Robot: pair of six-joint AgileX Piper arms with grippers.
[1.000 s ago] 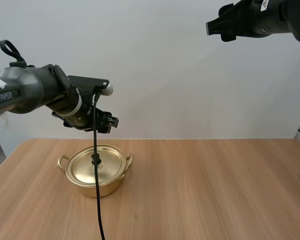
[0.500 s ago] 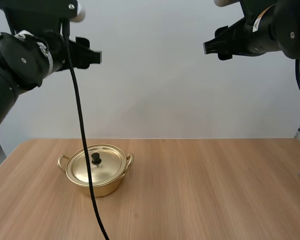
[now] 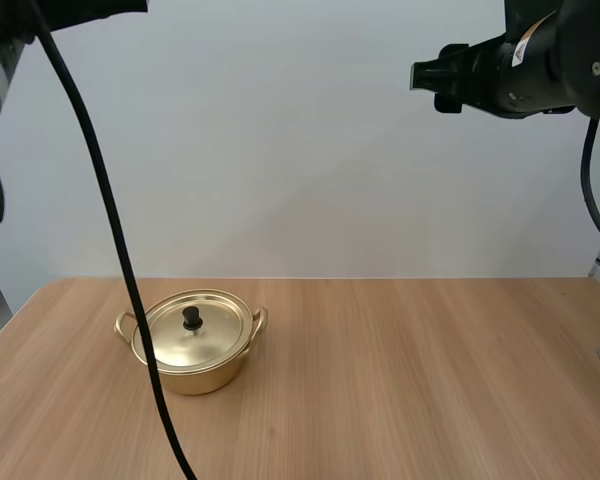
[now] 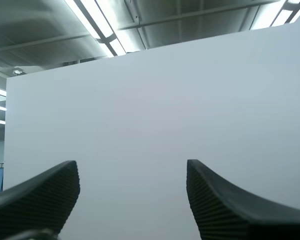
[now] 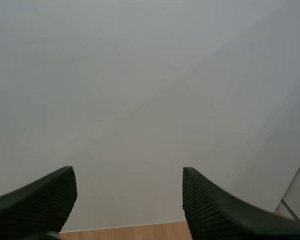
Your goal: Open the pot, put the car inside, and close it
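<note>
1. High view: I count one gold pot [image 3: 190, 352] on the wooden table [image 3: 430, 380], standing towards my left side.
2. One lid [image 3: 208, 336] sits flat on the pot, closing it, with one black knob [image 3: 192, 319] at its middle.
3. Two small loop handles [image 3: 125, 322] stick out, one at each side of the rim.
4. My left gripper [image 4: 132, 175] has its two ribbed fingers spread wide, nothing between them.
5. My right gripper [image 5: 129, 180] has its two fingers likewise apart and empty. From above I see it high over the table, well apart from the pot.
</note>
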